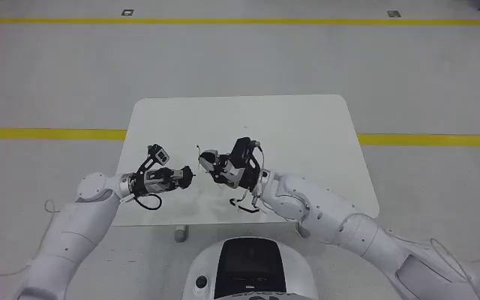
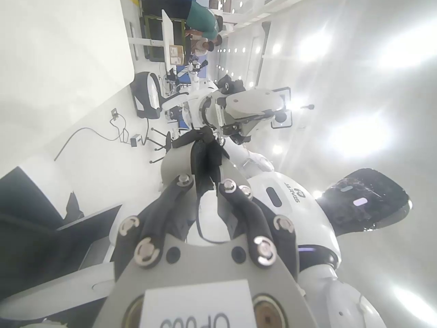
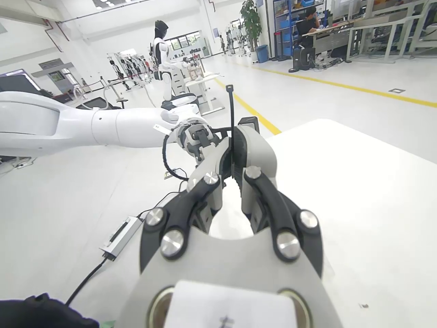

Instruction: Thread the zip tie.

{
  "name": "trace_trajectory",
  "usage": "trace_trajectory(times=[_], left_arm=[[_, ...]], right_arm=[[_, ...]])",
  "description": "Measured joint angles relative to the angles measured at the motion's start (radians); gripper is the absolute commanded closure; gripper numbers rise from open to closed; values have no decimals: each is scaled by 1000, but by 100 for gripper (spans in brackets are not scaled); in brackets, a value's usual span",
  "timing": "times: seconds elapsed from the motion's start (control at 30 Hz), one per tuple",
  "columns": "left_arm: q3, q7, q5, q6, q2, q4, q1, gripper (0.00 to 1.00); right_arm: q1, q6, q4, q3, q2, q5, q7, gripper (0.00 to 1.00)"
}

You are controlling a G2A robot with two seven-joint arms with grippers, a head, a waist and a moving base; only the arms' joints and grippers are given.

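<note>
A thin black zip tie (image 3: pixel 232 114) stands upright, its square head (image 3: pixel 229 87) on top. My right gripper (image 3: pixel 233 148) is shut on its lower part. From above, the zip tie (image 1: pixel 199 152) sticks out of the right gripper (image 1: pixel 207 160) over the white table's (image 1: pixel 300 127) front left area. My left gripper (image 1: pixel 189 178) hovers a short gap away, pointing at the right one. Its fingers (image 2: pixel 199 158) are pressed together, and I cannot tell whether anything is pinched there. The left gripper (image 3: pixel 199 138) also sits just beyond the right fingers. The zip tie's tail is hidden.
The table's back and right side are bare (image 3: pixel 341 179). The right arm's gripper (image 2: pixel 239 114) faces the left wrist camera at close range. A grey power adapter with a cable (image 3: pixel 121 237) lies on the floor beside the table. Desks and shelves stand far behind.
</note>
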Motion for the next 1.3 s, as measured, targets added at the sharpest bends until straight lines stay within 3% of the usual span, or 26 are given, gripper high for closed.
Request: trace_trajectory(times=[0.27,1.3], left_arm=[[0,0,0,0,0,0,0,100],[0,0,0,0,0,0,0,100]], right_arm=[[-15,-4,-18,-8,-2,-43,-13,100],[21,-4,39,-50,-24,-44,-34,100]])
